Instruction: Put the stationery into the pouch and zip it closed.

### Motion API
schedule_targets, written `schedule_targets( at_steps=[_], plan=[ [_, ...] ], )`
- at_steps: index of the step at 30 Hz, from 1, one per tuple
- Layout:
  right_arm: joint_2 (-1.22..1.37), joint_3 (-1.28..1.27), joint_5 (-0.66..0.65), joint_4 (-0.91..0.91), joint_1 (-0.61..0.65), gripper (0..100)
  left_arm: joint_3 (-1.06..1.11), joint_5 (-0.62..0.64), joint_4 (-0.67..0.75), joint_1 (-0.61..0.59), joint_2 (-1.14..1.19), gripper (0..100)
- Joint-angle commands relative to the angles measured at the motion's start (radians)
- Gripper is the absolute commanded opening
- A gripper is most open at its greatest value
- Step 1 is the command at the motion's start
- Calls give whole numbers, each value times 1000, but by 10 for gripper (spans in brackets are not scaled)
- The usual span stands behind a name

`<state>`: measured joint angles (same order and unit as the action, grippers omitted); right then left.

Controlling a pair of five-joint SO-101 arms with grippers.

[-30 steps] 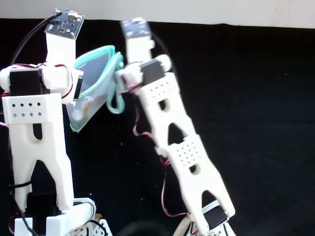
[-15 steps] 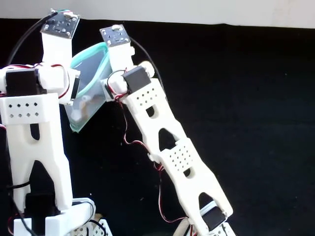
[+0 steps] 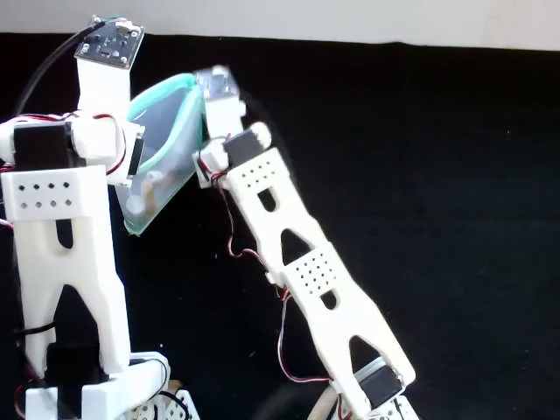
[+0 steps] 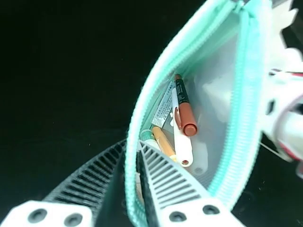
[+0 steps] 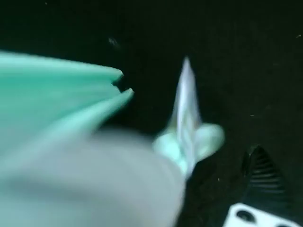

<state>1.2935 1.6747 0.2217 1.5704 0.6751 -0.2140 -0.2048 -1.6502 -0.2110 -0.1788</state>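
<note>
A clear pouch [image 3: 164, 144] with a teal zipper hangs in the air between the two arms. My left gripper [image 4: 134, 152] is shut on the pouch's rim at one end of the mouth, one finger [image 4: 168, 182] inside and the other outside. The mouth [image 4: 147, 97] gapes open. Inside lie a brown pen [image 4: 183, 106], a white pen [image 4: 182, 147] and an orange pencil [image 4: 163, 142]. My right gripper [image 3: 214, 92] sits at the pouch's far end by the zipper. In the right wrist view the teal pouch edge [image 5: 61, 87] is very close, with the pouch's pale lower corner [image 5: 188, 130] beside it.
A black table top [image 3: 420, 175] spreads under and to the right of both arms. Along the back runs a pale wall strip [image 3: 350, 22]. Red and black cables [image 3: 289, 350] hang along the right arm.
The right arm moved down by the pouch's far end, with only a slight sideways shift. The pouch mouth has narrowed, and the teal loop that hung below it is out of sight.
</note>
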Motion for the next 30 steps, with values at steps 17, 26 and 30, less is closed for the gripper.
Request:
schedule_targets(
  at_steps=[17, 26, 30],
  plan=[
    [-21, 87, -118, -289, -65, 221, 4, -3, 12, -2, 8, 7],
    [-28, 90, -106, -338, -110, 5, 4, -3, 12, -2, 8, 7],
    [-39, 90, -109, -343, -157, 7, 4, -3, 12, -2, 8, 7]
  ],
)
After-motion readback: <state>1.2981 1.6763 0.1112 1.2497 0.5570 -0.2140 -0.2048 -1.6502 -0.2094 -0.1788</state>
